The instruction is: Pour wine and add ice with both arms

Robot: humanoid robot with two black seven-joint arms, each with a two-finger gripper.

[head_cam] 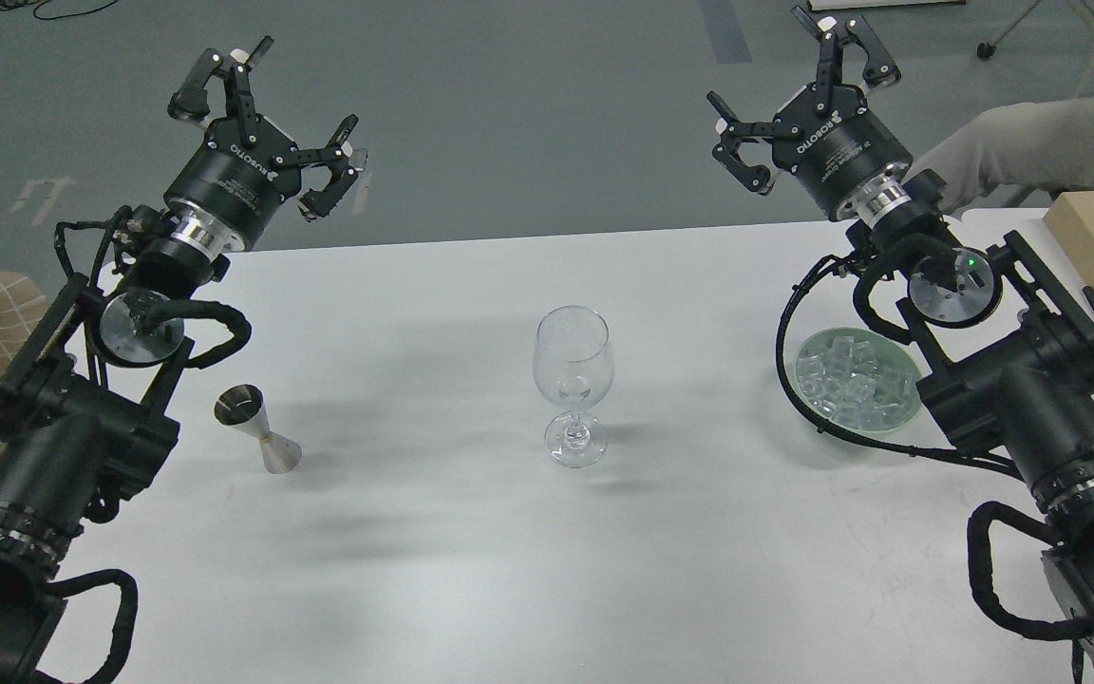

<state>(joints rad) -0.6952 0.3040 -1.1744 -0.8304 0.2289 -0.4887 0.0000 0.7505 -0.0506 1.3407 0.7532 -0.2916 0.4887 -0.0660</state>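
Nothing is under way yet: this looks like the very start of the task, with both arms raised over the far side of the tabletop and neither one holding anything. The left gripper has its fingers spread wide and empty, and the right gripper is likewise spread wide and empty, both well above and behind the things laid out.

The wine glass stands upright in the middle of the tabletop and serves as the landmark. It appears empty, or holds at most a trace at the bottom of the bowl; that cannot be told for sure. To the left of the glass, well apart from it, stands a small metal measuring cup, tilted slightly in the view, just beside the left arm's elbow. Any wine would be in there, but no liquid can be seen in it from this angle. To the right of the glass, also well apart, sits a shallow dish heaped with ice, partly hidden by the right arm.

The next move, by my reading, is for the left arm to come down and close on the measuring cup at its narrow waist, lift it level, and carry it to the rim of the glass. The right arm would then need to reach back toward the dish for a cube.
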